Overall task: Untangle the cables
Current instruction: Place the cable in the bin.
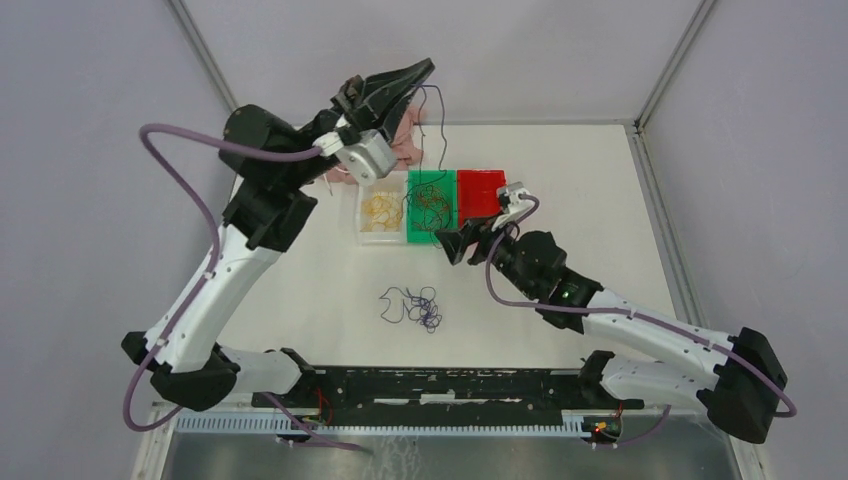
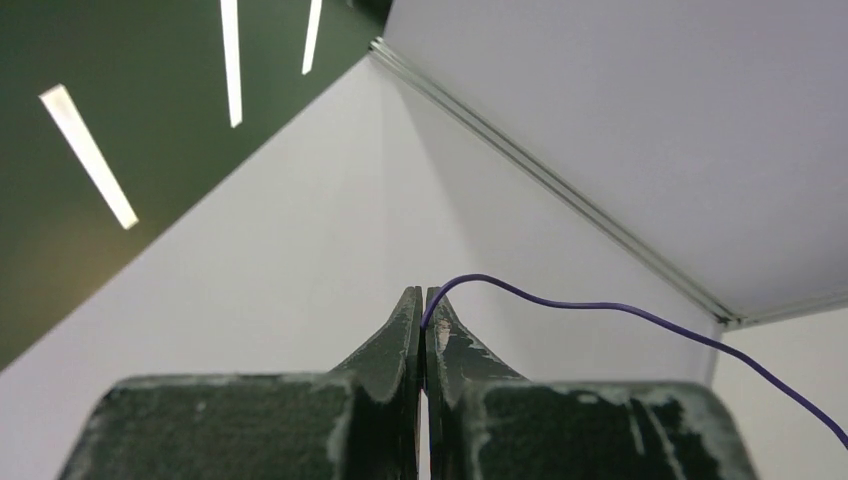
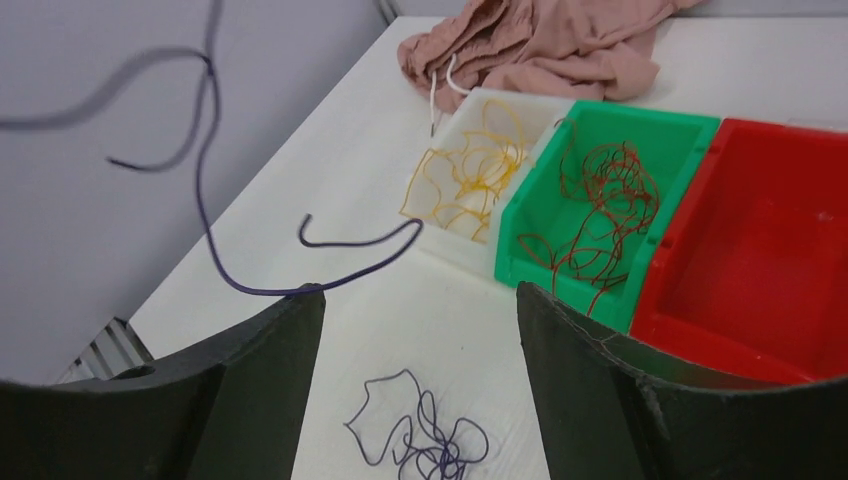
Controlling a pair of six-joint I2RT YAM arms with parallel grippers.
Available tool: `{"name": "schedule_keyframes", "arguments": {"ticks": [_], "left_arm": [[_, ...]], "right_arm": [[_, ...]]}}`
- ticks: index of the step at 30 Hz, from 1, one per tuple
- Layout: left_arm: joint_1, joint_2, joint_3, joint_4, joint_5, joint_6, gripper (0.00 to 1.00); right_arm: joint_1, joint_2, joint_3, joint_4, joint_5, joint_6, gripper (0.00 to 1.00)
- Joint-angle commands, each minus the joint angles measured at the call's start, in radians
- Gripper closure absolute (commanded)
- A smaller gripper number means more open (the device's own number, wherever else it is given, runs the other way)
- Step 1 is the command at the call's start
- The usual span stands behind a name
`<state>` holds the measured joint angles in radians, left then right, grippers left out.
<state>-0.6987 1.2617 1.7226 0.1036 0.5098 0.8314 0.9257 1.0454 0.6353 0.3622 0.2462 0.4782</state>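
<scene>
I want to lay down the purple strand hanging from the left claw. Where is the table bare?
Bare: the table right of the red bin, and the strip left of the purple tangle. The red bin looks empty too. Crowded: clear bin, green bin, pink garment and open right claw cluster mid-back.

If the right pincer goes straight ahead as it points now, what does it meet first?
Probably the dangling purple cable right in front of it, then the table; depth is unclear.

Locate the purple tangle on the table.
Top view: the purple tangle lies at centre on the table, just below the green bin in frame.
</scene>
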Motion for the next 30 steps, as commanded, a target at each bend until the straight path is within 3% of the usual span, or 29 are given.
{"name": "schedule_keyframes", "arguments": {"ticks": [1,5,11,16,23,30], "left_arm": [[-0.014,0.079,-0.003,0.062,0.007,-0.102,0.97],[-0.021,0.159,-0.002,0.107,0.000,-0.119,0.97],[-0.024,0.295,0.025,0.146,-0.062,-0.153,0.97],[-0.023,0.454,0.140,0.118,-0.157,-0.131,0.97],[-0.024,0.628,0.273,0.071,-0.230,-0.130,0.97],[-0.024,0.695,0.249,0.090,-0.264,-0.115,0.97]], "right_arm": [[-0.050,0.020,0.142,-0.120,0.063,-0.003,0.24],[-0.138,0.027,0.166,-0.216,0.164,0.046,0.25],[-0.287,0.051,0.152,-0.283,0.166,0.101,0.29],[-0.365,0.075,0.136,-0.351,0.177,0.137,0.37],[-0.446,0.061,0.102,-0.395,0.169,0.184,0.36],[-0.518,0.022,0.065,-0.420,0.146,0.235,0.37]]}}
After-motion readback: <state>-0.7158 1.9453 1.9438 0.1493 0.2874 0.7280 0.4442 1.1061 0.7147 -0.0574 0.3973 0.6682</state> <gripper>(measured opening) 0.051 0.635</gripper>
